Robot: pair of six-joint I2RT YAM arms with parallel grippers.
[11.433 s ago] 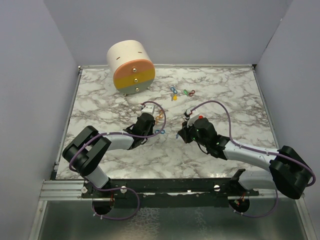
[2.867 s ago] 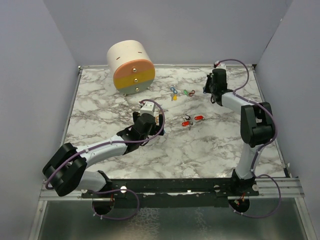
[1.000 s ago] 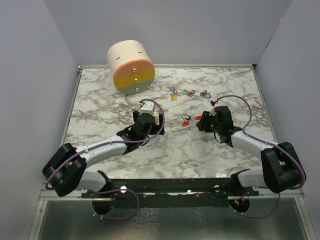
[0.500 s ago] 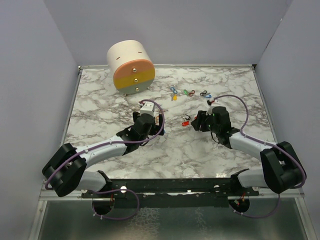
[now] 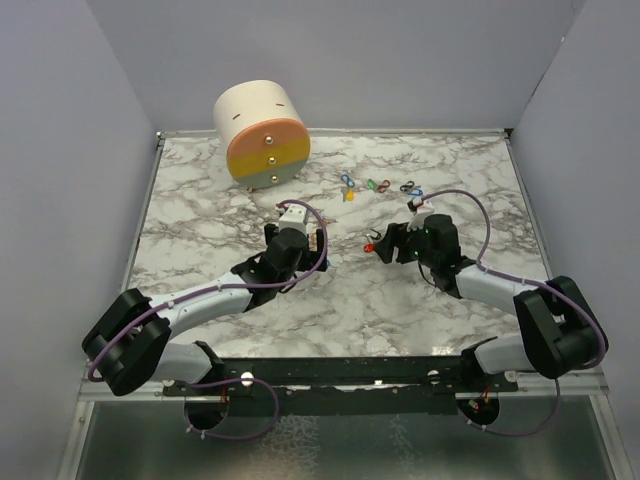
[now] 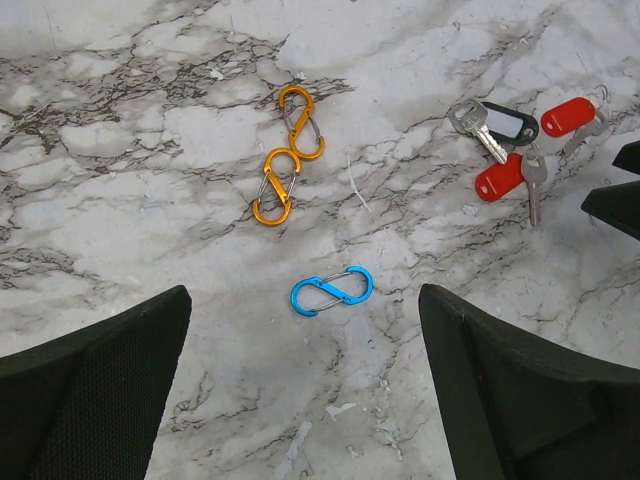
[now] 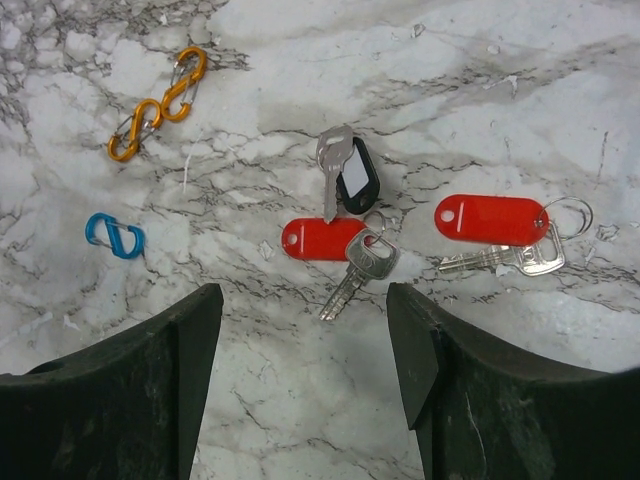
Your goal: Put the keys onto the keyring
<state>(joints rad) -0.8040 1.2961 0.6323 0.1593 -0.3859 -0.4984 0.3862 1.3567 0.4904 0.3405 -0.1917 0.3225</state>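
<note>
Hovering over three small silver metal keys with red and black plastic tags (image 7: 372, 256), flat on the white marbled tabletop (image 7: 560, 120), the right gripper (image 7: 303, 296) has its jaws apart, empty. The keys look light, stiff and probably slippery, so pinch a tag's edges. The left gripper (image 6: 303, 300) gapes empty too.

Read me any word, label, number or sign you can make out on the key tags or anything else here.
No text can be read anywhere.
Black key tag: white insert shows no writing.
Left red key tag, right red key tag in the right wrist view: plain, no print.
Keys: any stamping too small to read.
Round box: no label visible.
</note>
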